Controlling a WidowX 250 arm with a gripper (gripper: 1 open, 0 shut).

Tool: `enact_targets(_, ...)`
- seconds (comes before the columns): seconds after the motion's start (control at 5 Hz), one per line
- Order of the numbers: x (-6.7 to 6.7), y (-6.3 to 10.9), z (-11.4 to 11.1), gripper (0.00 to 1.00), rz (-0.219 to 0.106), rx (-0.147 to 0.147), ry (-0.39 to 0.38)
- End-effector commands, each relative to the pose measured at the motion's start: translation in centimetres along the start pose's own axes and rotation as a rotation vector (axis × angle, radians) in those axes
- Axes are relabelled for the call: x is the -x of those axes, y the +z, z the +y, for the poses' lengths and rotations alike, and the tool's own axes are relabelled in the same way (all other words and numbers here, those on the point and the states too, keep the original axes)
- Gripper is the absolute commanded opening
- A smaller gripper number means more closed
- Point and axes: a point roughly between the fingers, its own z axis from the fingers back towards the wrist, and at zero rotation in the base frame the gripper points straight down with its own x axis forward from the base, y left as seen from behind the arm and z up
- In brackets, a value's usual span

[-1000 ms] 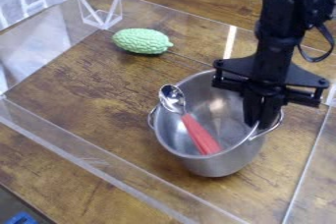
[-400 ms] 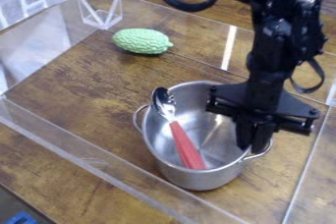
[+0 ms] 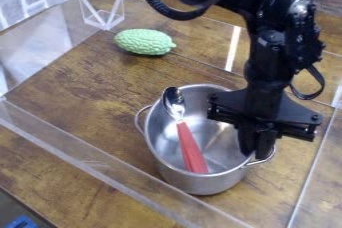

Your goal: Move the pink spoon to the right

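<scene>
Lower centre, the pot [image 3: 201, 147] holds the pink spoon [image 3: 189, 142], which leans on its rim, bowl up. The gripper [image 3: 259, 150], fingers together and empty, dips inside at right. Approach step; it must open and straddle the handle. Farther back, upper left, lies a green vegetable [image 3: 144, 41].

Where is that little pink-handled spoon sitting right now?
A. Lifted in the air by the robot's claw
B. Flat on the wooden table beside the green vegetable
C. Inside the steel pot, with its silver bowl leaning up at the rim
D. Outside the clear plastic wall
C: the pink spoon lies inside the steel pot, handle down in the pot and silver bowl up at the far rim, while the gripper reaches into the pot beside it.
</scene>
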Motion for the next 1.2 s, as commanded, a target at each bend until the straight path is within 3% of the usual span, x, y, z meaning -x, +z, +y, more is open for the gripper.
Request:
enact_targets(0.0, 0.8, 0.2, -0.4, 0.00, -0.003, 0.017, -0.008)
enact_targets(0.4, 1.4, -0.9, -0.5, 0.00, 0.009, 0.023, -0.009)
enact_targets(1.0, 0.9, 2.2, -0.1, 0.00, 0.037, -0.059, -0.031)
